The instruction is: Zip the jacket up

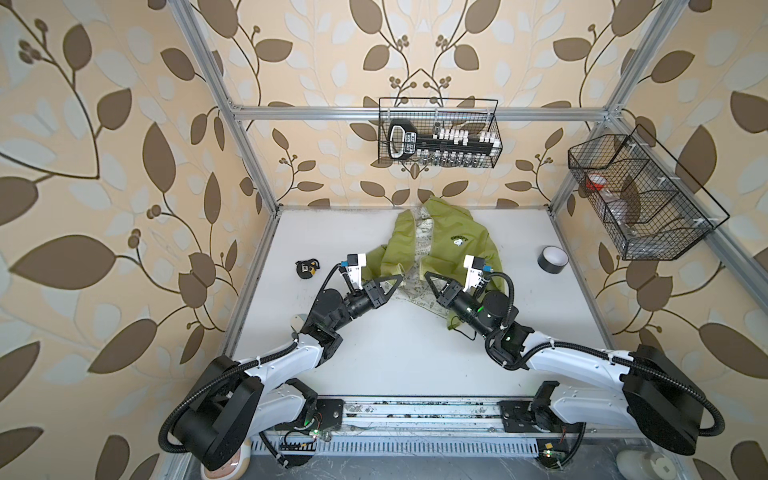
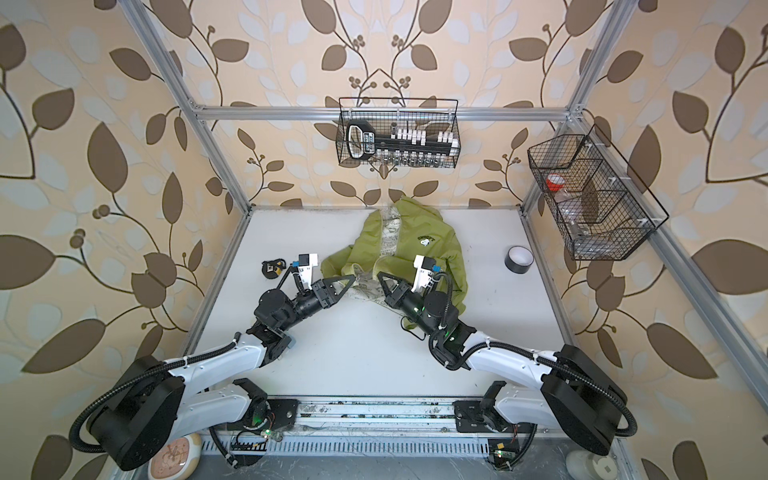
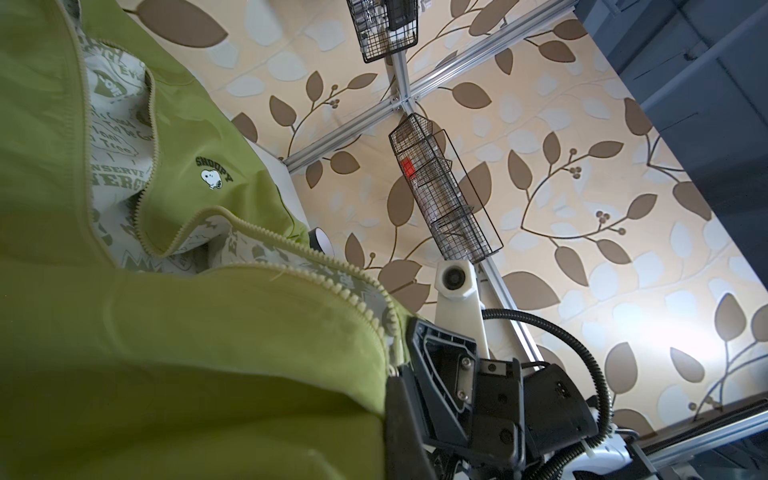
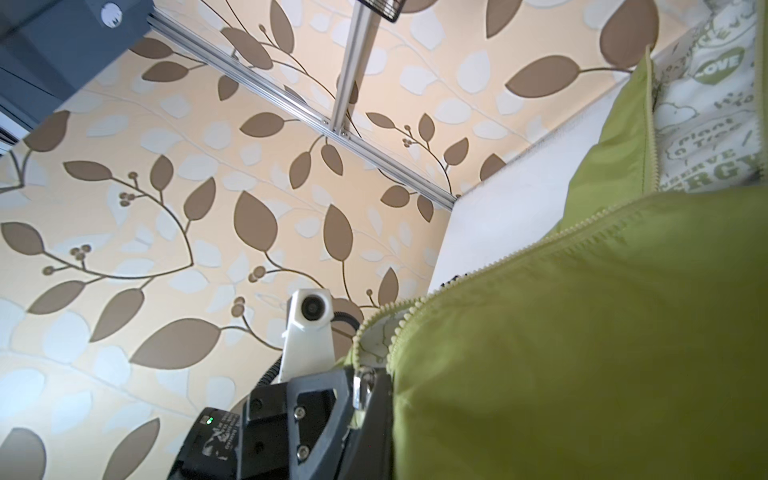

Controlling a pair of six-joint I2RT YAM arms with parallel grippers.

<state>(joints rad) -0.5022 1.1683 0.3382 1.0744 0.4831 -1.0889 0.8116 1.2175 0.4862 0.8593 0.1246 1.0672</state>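
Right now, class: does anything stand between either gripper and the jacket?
Nothing visible does: the left gripper and the right gripper are each shut on a lower front edge of the jacket, which lies unzipped.

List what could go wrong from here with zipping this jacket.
1. The left gripper and right gripper each pinch the jacket hem while the zipper teeth stand apart, so the two ends may misalign.
2. Loose lining beside the teeth could snag at the zipper pull.
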